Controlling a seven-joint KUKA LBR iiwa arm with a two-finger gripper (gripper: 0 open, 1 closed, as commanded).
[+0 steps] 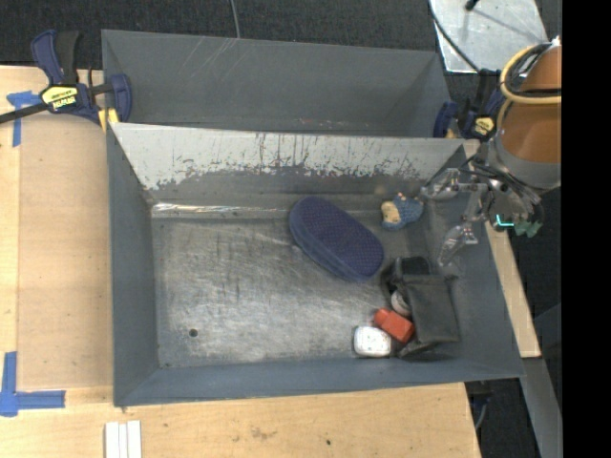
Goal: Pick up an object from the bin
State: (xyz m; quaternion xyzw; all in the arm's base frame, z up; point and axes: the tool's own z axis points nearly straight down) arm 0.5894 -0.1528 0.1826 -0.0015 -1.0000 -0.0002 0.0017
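White rounded piece (372,342) and orange block (393,324) lie front right in the bin (134,284), beside a black pouch (434,313). Gripper (450,216), fingers spread and empty, hangs over the right wall near a small blue-and-tan toy (401,212); a dark blue oval case (334,239) lies mid-bin.

The arm (531,132), orange-covered at the wrist, enters from the right edge at the far side. The gripper (459,229) extends from it leftward and downward.
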